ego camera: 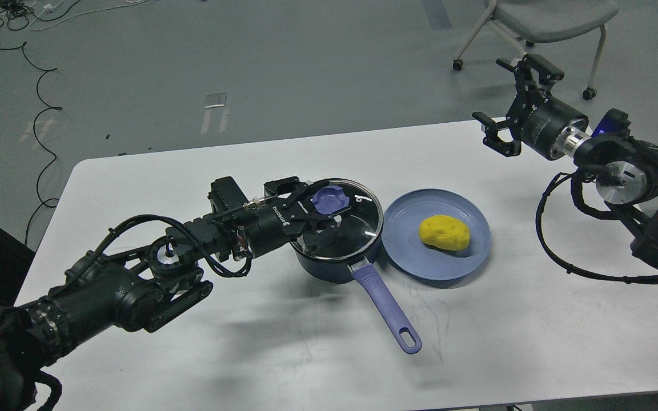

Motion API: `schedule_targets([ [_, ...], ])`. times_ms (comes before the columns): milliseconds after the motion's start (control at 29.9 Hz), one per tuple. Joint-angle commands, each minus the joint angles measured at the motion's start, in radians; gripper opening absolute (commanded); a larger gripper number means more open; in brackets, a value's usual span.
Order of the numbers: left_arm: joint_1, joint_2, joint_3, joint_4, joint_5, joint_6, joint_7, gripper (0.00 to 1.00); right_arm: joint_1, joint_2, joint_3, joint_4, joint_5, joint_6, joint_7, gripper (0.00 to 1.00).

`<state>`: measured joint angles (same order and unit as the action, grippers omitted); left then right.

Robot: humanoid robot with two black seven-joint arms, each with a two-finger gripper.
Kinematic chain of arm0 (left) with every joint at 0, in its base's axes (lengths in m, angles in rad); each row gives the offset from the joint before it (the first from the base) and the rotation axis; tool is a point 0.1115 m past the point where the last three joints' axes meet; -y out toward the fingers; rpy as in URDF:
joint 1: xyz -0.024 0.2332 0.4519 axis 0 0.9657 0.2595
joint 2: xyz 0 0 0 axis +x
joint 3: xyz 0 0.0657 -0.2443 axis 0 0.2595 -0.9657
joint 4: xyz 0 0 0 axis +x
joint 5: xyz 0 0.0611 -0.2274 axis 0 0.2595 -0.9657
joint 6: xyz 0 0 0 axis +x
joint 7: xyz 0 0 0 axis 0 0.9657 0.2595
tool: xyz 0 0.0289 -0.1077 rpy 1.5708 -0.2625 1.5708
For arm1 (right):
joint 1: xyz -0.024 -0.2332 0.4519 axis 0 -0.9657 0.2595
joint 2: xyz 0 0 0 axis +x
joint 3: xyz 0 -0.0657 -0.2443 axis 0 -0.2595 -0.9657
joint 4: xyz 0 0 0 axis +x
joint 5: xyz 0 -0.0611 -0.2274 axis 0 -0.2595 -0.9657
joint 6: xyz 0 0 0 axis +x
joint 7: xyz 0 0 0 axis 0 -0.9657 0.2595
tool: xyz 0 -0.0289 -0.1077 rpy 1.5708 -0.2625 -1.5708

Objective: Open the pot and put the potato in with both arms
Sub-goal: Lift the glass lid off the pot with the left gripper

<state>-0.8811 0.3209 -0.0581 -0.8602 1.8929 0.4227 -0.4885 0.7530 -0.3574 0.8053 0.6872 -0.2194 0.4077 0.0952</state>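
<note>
Pot (pixel 329 264) lid (pixel 357 220) on, L gripper (pixel 322 212) pinching knob (pixel 329 198); R gripper (pixel 510 105) spread w/ nothing in it.

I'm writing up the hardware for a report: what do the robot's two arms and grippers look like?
Both arms are black and jointed, with silver metal rings and loose black cables looping alongside. The left gripper is a black two-finger claw on a cylinder with white lettering. The right gripper matches it, behind a silver collar, with a blue-lit patch nearby.

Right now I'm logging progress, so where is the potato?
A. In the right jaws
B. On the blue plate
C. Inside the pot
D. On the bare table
B: the yellow potato lies on the blue plate, beside the pot, whose glass lid is on.
</note>
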Motion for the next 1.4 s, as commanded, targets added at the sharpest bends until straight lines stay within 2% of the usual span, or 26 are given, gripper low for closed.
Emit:
schedule_targets([
  [0,-0.001,0.018,0.0,-0.025,0.002,-0.001,0.0,0.35,0.0,0.0,0.0,0.0,0.0,0.0,0.0,1.0],
  [267,-0.012,0.118,-0.003,-0.143,0.0,-0.004,0.0,0.35,0.0,0.003,-0.002,0.002,0.0,0.0,0.0,1.0],
  [701,-0.029,0.3,-0.002,-0.145,-0.153,0.001,0.0,0.35,0.0,0.003,-0.002,0.002,0.0,0.0,0.0,1.0],
  [902,-0.009,0.397,-0.002,-0.138,-0.279,0.036,0.0,0.35,0.0,0.002,-0.006,0.002,0.0,0.0,0.0,1.0],
  [1035,0.062,0.434,-0.002,-0.138,-0.302,0.06,0.0,0.35,0.0,0.003,-0.011,0.002,0.0,0.0,0.0,1.0],
  [1236,0.181,0.425,0.0,-0.131,-0.295,0.066,0.0,0.35,0.008,0.008,-0.014,0.002,0.0,0.0,0.0,1.0],
  [1370,0.205,0.422,0.0,-0.112,-0.295,0.066,0.0,0.36,0.008,0.006,-0.015,0.002,0.0,0.0,0.0,1.0],
])
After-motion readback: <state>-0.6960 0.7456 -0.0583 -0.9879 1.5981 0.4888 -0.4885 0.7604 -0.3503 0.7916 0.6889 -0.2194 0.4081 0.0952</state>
